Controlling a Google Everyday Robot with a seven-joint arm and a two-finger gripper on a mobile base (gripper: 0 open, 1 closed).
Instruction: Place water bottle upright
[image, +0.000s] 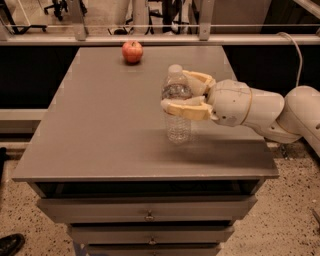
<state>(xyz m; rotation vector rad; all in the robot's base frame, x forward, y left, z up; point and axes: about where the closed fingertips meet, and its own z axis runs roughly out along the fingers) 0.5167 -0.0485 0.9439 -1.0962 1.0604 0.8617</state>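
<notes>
The water bottle (177, 122) is clear and ribbed with a pale cap. It stands upright right of the middle of the grey table (100, 130), its base at or just above the surface. My gripper (181, 95) reaches in from the right and is opening around the bottle's upper body. One tan finger (186, 109) crosses in front of the bottle, and the other finger (201, 80) sits behind it. The white arm (260, 110) stretches out past the table's right edge.
A red apple (132, 52) sits at the table's far edge, left of the bottle. Drawers (150, 215) run below the tabletop. A rail (150, 39) and chair legs stand behind the table. A dark shoe (10, 244) shows on the floor at the bottom left.
</notes>
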